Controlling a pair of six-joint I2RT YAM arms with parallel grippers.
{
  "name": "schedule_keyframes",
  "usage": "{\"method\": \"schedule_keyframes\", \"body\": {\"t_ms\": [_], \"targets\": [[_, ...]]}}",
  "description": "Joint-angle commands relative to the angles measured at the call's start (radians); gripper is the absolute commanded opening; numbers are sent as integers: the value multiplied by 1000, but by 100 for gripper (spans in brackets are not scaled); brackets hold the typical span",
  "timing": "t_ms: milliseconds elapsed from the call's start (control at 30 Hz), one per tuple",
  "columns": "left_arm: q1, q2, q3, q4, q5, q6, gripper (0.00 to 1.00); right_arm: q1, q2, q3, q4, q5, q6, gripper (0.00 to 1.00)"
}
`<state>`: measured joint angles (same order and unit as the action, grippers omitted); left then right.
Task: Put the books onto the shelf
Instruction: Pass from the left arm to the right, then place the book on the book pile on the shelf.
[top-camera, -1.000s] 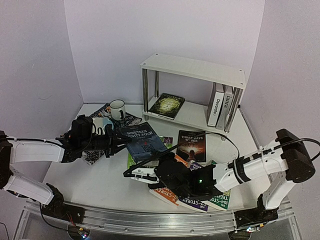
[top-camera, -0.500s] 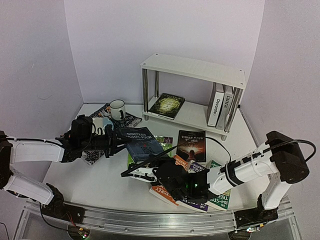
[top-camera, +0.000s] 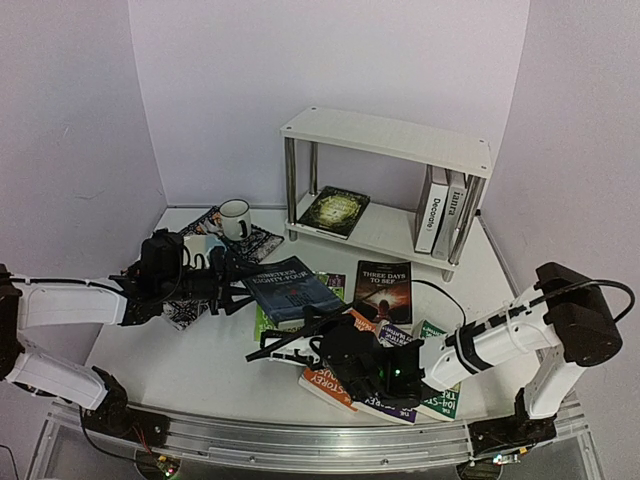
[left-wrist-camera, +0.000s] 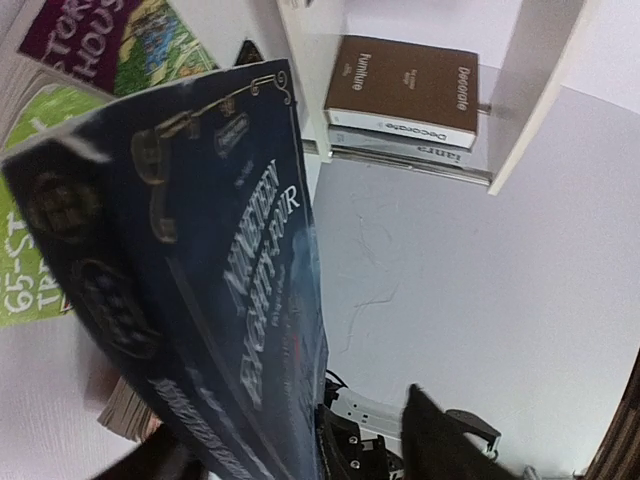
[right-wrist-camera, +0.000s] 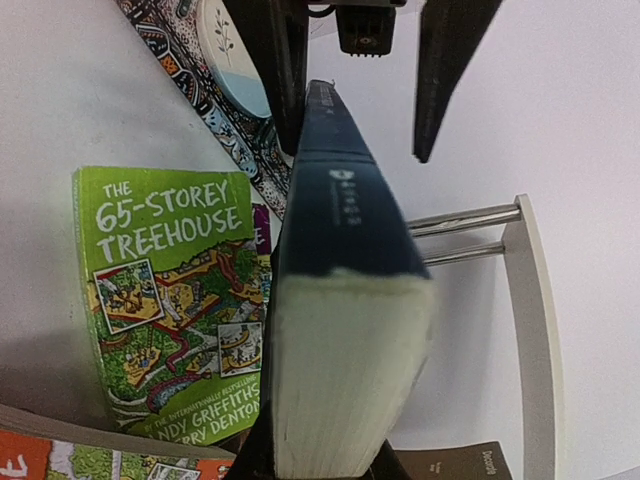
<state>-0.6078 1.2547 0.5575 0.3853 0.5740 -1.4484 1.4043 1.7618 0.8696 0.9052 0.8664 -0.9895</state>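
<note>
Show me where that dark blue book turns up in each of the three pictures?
Top view: blue book just left of centre, cover up.
Left wrist: fills the left half, cover showing.
Right wrist: centre, seen edge-on.
Shared landmark: the white shelf.

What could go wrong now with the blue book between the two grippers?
The left gripper stands open, so only the right gripper pinches the blue book, at one end; it may sag or slip onto the green book below. On the way, it could hit a shelf leg.
</note>
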Motion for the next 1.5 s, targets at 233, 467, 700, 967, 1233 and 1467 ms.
{"method": "schedule_keyframes", "body": {"t_ms": [233, 467, 700, 967, 1233, 1467], "targets": [[34, -230, -32, -26, -167, 78, 100, -92, -63, 39, 67, 213, -155, 0], [39, -308, 134, -460, -350, 283, 100, -208, -51, 121, 40, 264, -200, 0], [39, -378, 174, -563, -416, 375, 100, -308, 34, 304, 28, 302, -254, 0], [39, -434, 190, -658, -474, 424, 100, -442, 240, 581, 21, 330, -372, 0], [39, -446, 193, -678, -497, 429, 100, -511, 423, 792, 18, 268, -414, 0], [39, -420, 205, -681, -494, 445, 100, -556, 599, 1010, 17, 275, -472, 0]]}}
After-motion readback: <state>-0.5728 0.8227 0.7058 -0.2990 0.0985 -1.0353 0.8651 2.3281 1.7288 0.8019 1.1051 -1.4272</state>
